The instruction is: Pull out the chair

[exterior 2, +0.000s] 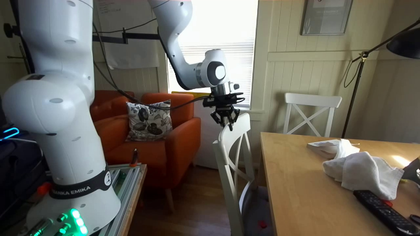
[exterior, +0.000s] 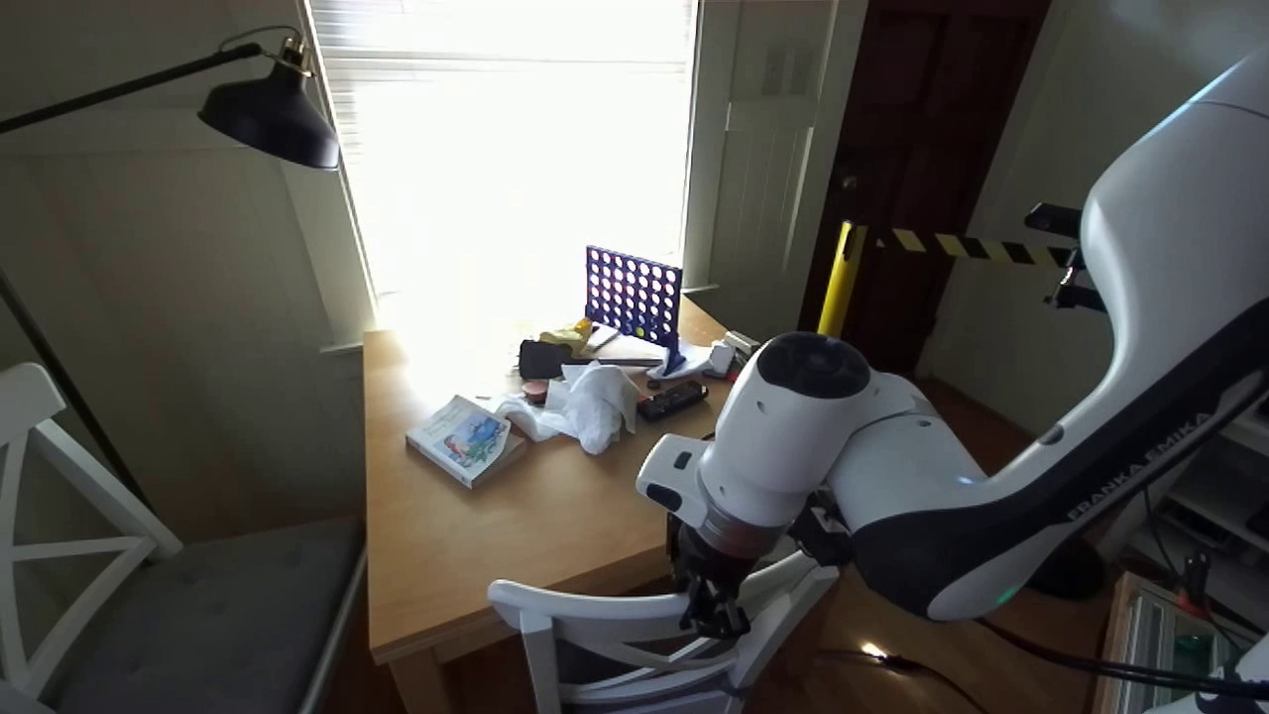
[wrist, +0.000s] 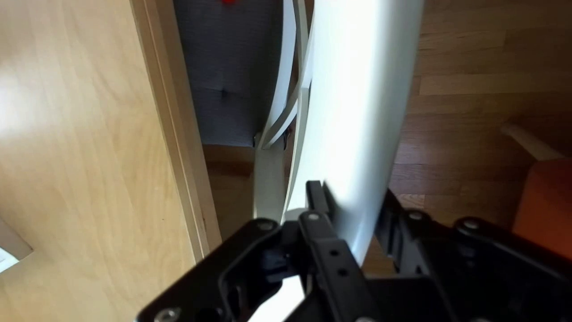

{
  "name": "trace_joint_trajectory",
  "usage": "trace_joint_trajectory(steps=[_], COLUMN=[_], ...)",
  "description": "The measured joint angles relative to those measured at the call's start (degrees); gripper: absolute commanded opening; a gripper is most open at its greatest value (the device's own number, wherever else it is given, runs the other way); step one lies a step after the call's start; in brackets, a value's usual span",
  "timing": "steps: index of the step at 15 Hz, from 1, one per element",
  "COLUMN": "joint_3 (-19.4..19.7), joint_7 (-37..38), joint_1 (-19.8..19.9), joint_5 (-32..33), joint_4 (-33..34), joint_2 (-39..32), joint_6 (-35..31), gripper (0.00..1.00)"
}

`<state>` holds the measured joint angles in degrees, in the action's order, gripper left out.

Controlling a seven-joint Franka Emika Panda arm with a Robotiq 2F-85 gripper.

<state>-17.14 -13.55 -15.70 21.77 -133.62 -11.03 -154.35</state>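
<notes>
The Robotiq gripper [wrist: 353, 199] clamps between its jaws the top rail [wrist: 357, 112] of the white dining chair [exterior 2: 227, 186], the wooden table [exterior 2: 305, 196] overhanging the seat [wrist: 228, 80], an orange armchair [exterior 2: 183, 141] nearby.

Two white chairs [exterior: 595, 613], one wood-topped table [exterior: 555, 526], one lamp [exterior: 273, 117]; at least one armchair [exterior 2: 182, 144]

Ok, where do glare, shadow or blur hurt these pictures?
In an exterior view, the window is blown out to white, its glare washing over the far end of the table, while the space beneath lies in shadow; in the wrist view, the top rail of the chair is overexposed and its right edge soft, perhaps too near to focus, and a pale reflection shows on the table.
</notes>
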Motion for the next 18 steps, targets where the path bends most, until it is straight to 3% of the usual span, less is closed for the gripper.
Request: trace_joint_trajectory(steps=[18], joint_3=[-8.98], joint_7=[-23.36], joint_1=[2.27], joint_5=[-30.19], joint_4=[-5.62], joint_2=[5.01], joint_6=[0.91], gripper=[0.07])
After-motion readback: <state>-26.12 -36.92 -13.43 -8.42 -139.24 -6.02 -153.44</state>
